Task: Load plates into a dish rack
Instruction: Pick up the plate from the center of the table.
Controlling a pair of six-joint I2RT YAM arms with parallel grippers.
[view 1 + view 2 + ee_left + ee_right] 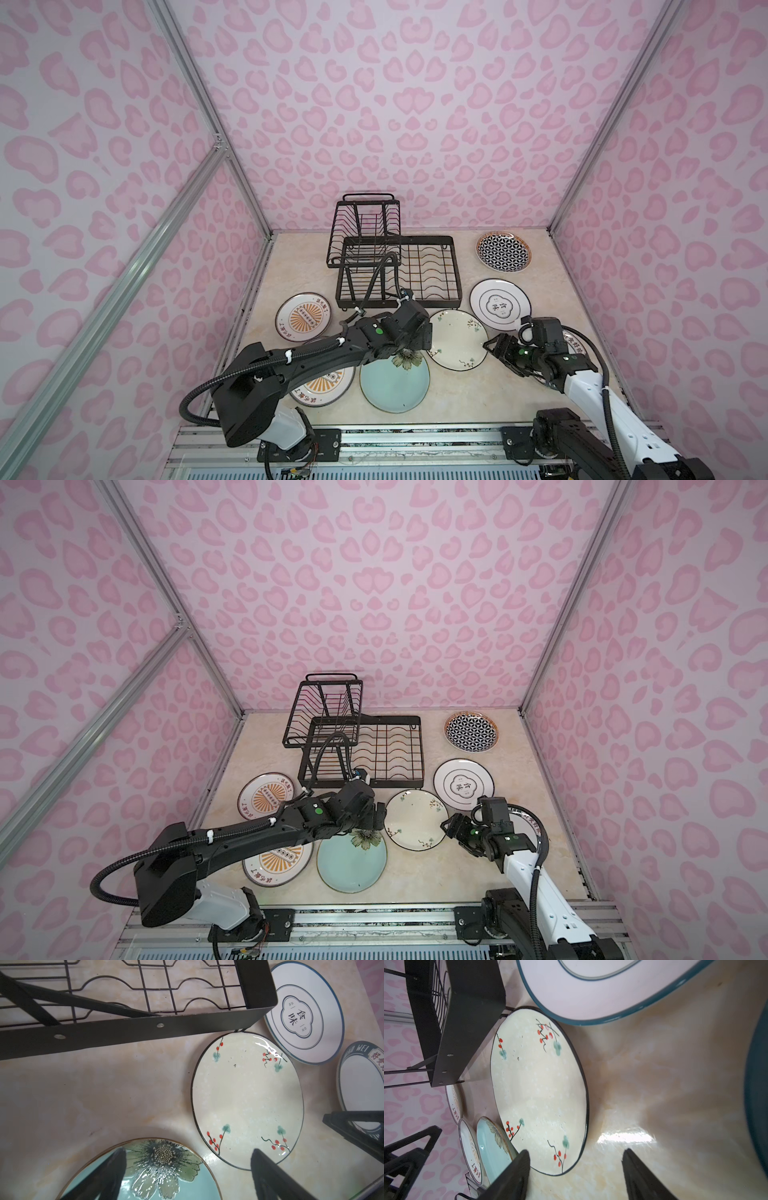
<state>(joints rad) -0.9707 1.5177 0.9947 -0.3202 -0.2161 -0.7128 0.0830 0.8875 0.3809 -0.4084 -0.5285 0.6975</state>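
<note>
Right gripper (575, 1151) has its fingers apart and nothing is held between them. The near edge of the cream plate (537, 1093) shows just ahead of it, and I cannot see any contact. I judge it is turned on its side so that one finger can go over the raised rim and the other can slip under. A plate lying flat on the table (457, 399) gives no other hold. The arm comes in low and from the side, which fits this idea.

Left gripper (188, 1150) is also wide apart and empty. It hangs above the flowered end of the teal plate (395, 384), and the cream plate is just to one side of it. I think it is placed there to steady or receive the plate, but this is only my guess.

The cream plate is round and glossy, with a thin dark rim. It has small sprigs of red berries and green leaves near the edge. Its far edge lies at the front corner of the rack (187, 1024), and I cannot tell if they touch. The rack, beyond both grippers, is black wire and holds no plate. Beyond the right gripper lies the white plate (500, 304), and under its arm the lettered plate (361, 1084) is mostly hidden.
</note>
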